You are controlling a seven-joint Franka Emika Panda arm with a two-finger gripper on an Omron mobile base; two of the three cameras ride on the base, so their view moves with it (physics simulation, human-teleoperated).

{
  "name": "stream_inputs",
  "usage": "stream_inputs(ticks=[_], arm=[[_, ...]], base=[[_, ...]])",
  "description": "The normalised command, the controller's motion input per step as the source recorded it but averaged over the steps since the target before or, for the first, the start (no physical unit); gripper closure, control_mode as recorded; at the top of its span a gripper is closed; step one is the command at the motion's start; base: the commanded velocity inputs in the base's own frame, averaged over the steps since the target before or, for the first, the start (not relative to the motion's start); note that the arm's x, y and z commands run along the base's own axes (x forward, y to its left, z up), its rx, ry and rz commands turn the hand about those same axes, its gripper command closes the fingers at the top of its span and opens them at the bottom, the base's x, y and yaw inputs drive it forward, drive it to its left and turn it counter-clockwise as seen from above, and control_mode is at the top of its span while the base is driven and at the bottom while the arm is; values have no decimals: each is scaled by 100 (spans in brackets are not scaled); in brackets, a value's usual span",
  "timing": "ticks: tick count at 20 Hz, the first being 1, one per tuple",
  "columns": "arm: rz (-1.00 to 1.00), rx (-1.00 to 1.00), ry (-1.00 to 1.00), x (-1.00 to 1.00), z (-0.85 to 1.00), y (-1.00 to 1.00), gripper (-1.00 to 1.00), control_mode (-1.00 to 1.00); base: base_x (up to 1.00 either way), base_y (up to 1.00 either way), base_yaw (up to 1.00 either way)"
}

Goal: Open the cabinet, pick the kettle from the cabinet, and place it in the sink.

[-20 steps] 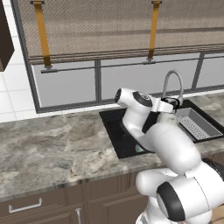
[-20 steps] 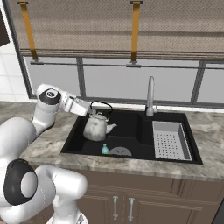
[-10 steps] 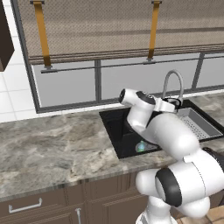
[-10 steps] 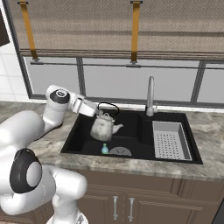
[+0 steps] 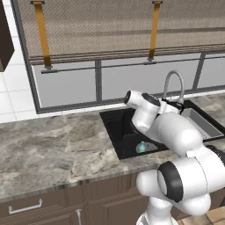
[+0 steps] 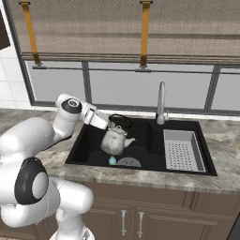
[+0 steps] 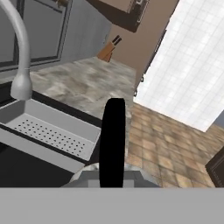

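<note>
The white-grey kettle hangs slightly tilted inside the left basin of the black sink, spout towards the right. My gripper is shut on its thin black arched handle from the left. Whether the kettle's base touches the basin floor I cannot tell. In the hand view the handle runs straight up the middle, with the kettle's top just below it. From the left base side my own arm hides the kettle over the sink. A dark brown corner of the cabinet shows at the upper left.
The arched silver tap stands behind the sink's divider. A grey perforated rack fills the right basin. A small blue-green item lies by the drain. Marble counter surrounds the sink; a knife block stands farther along.
The arm has carried the kettle to the right and a little lower, within the left basin to about its middle. The grip has stayed shut.
</note>
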Motion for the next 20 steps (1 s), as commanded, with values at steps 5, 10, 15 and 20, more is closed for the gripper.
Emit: stream_inputs(ticks=[5, 10, 15, 20], arm=[[0, 5, -1, 0, -23, -6, 100, -100], [0, 5, 0, 4, -24, -11, 100, -100], [0, 1, -1, 13, -25, -11, 100, -100], [0, 0, -1, 23, -21, -6, 100, -100]], base=[[0, 0, 0], [0, 0, 0], [0, 0, 0], [0, 0, 0]])
